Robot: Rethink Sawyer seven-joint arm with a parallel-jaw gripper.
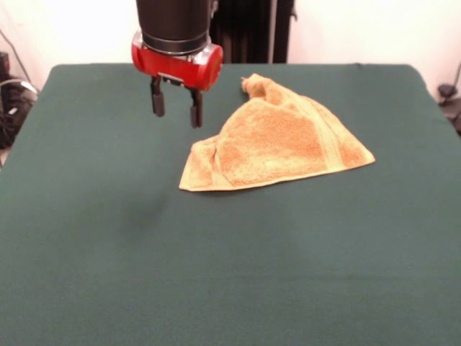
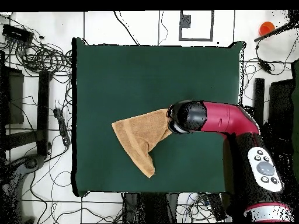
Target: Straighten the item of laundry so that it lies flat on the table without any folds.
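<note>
The item of laundry [image 1: 277,140] is a tan-orange towel folded over into a rough triangle, with a bunched corner at its far tip and a doubled flap at its near left corner. It lies right of the middle on the green table [image 1: 108,252]. My gripper [image 1: 176,104] hangs open above the table, just left of the towel and clear of it, with nothing between its black fingers [image 1: 157,102]. Seen from overhead, the towel [image 2: 140,137] stretches left from under the arm's black and red head [image 2: 185,116], which hides its right corner and the fingers.
Green cloth of the table [image 2: 117,70] extends well beyond the towel on all sides but the far one. Cables [image 2: 44,55] and dark equipment lie on the floor around the table. An orange object [image 2: 266,27] sits on the floor at the top right.
</note>
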